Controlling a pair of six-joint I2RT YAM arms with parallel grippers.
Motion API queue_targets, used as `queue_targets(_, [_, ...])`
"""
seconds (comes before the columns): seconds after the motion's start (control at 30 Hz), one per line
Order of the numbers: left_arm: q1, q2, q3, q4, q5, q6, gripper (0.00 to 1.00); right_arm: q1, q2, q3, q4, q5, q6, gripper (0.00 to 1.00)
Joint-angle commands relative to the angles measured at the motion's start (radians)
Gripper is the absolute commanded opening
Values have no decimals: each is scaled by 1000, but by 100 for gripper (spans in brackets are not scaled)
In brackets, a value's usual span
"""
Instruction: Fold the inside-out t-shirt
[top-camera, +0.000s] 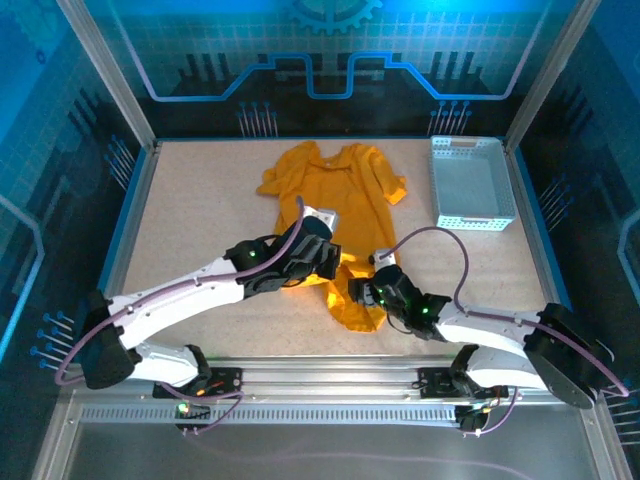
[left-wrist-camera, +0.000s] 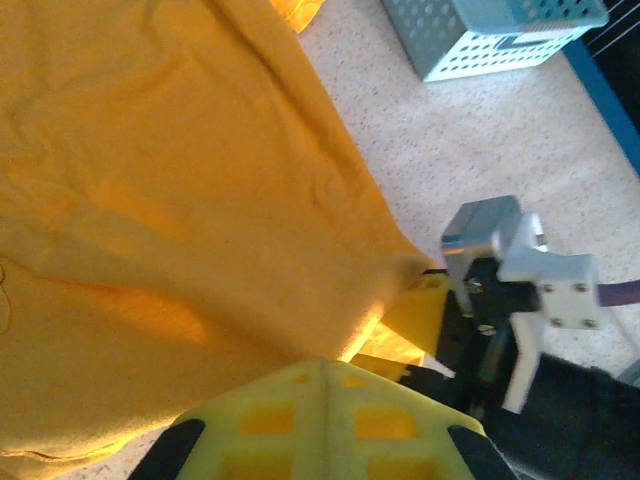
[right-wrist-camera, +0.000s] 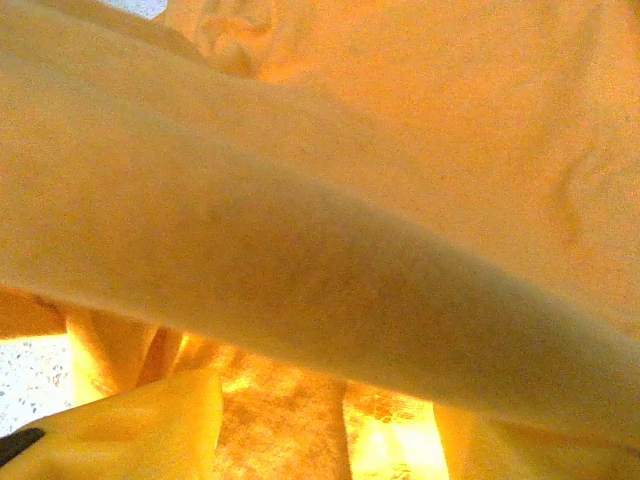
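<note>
Top external view: inside-out t-shirt lies spread on the table, just left of the basket and not touching it. The collar end is level with the basket and the hem end is nearer the arm bases than the basket is. The hem end is bunched and narrow.

Left gripper is well above the shirt's lower part, nearer the bases than the basket is. Left wrist view has two yellow fingers shut together low in frame with no cloth over their tips. The left pincer is shut.

Right gripper is at the bunched hem, on the basket's side of the left gripper. In the left wrist view the cloth draws up to a point right at the right gripper, but it is part open and not holding the shirt edge.

Right wrist view: a fold of the shirt stretches across close to the lens, with a yellow finger below it.
</note>
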Motion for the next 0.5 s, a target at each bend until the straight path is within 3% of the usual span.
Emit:
queue_targets(0.0, [13, 86, -20, -81, 4, 75, 1, -8, -17, 19, -61, -8, -4, 61])
queue_targets(0.17, [16, 189, -41, -91, -9, 128, 10, -12, -38, -27, -73, -25, 29, 62])
queue_targets(0.3, [13, 187, -84, -51, -18, 148, 26, -13, -48, -49, -80, -42, 49, 63])
queue_targets(0.47, [-10, 137, -137, -14, -45, 202, 52, -15, -79, -56, -102, -40, 54, 64])
